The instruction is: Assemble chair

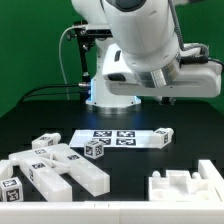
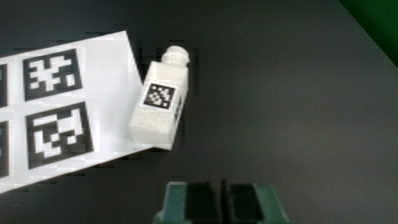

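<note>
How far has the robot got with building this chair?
Done: little that shows; no chair shape stands yet. Several white parts lie clustered at the exterior view's left, a notched piece at its right. In hand: nothing; the gripper is shut and empty above the table, near a small tagged bar at the edge of the marker board. Left: practically all the joining.

A bar lies along one edge of the marker board.
</note>
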You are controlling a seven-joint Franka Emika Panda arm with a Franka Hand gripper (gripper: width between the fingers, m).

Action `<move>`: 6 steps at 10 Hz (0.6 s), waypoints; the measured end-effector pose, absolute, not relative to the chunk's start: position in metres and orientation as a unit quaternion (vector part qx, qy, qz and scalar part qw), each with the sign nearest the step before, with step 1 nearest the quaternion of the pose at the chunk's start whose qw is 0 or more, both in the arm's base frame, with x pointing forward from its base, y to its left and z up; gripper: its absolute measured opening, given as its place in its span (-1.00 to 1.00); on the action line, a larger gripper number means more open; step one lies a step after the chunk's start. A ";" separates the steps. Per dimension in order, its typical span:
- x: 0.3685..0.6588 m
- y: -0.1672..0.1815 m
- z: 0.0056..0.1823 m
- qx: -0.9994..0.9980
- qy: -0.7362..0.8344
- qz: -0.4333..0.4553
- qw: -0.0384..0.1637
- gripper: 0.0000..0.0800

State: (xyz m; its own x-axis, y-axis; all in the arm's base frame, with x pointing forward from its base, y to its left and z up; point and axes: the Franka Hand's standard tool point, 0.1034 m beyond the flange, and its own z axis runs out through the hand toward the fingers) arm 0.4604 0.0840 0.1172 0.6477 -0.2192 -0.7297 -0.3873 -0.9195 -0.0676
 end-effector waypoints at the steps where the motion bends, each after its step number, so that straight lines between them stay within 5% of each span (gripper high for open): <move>1: 0.460 0.084 0.116 -0.901 0.169 0.385 0.109 -1.00; 2: 0.460 0.083 0.115 -0.900 0.169 0.386 0.109 -1.00; 4: 0.442 0.075 0.089 -0.887 0.178 0.413 0.111 -0.41; 5: 0.428 0.073 0.079 -0.871 0.182 0.440 0.120 -0.41; 6: 0.413 0.070 0.064 -0.843 0.192 0.484 0.134 0.04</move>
State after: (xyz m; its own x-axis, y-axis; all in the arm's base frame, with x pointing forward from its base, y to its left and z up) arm 0.4128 0.0703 0.0636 0.4579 -0.1935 -0.8677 -0.4535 -0.8904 -0.0407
